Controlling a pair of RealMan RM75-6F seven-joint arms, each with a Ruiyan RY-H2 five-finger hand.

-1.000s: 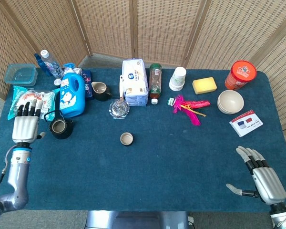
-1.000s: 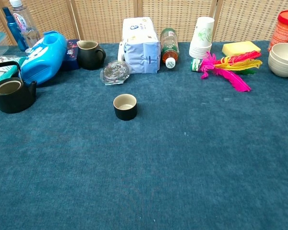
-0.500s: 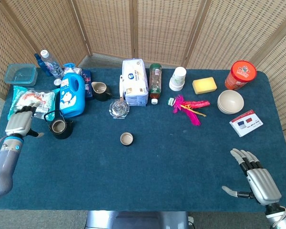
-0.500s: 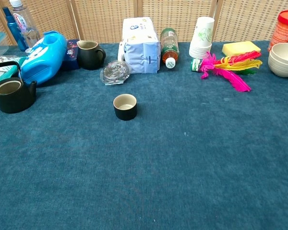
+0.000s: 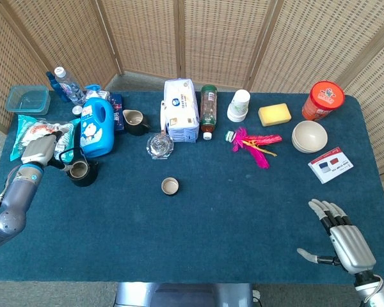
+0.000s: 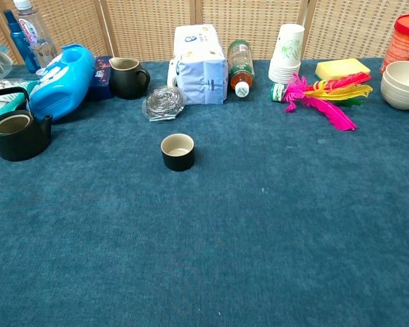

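At the far left my left hand (image 5: 40,148) hangs just beside the black teapot (image 5: 80,171), right at its arched handle, with the snack packet (image 5: 27,133) under and behind it; whether the fingers are already closed on that handle or only touching it I cannot tell, since they are turned away from the head camera and the chest view catches only a sliver of the hand at its left edge. The teapot stands upright on the blue table (image 5: 230,217), close in front of the blue detergent bottle (image 5: 97,126) that lies on its back. Further along sit a dark mug (image 5: 134,121), a steel-wool scrubber, and, nearer to me and apart from the rest, a small dark cup (image 5: 170,186) standing upright. Beyond these lie a tissue pack (image 5: 180,110) and a pink feather shuttlecock (image 5: 256,144). At the far right my right hand (image 5: 344,240) hovers above the table near the table's front corner, fingers spread and holding nothing.
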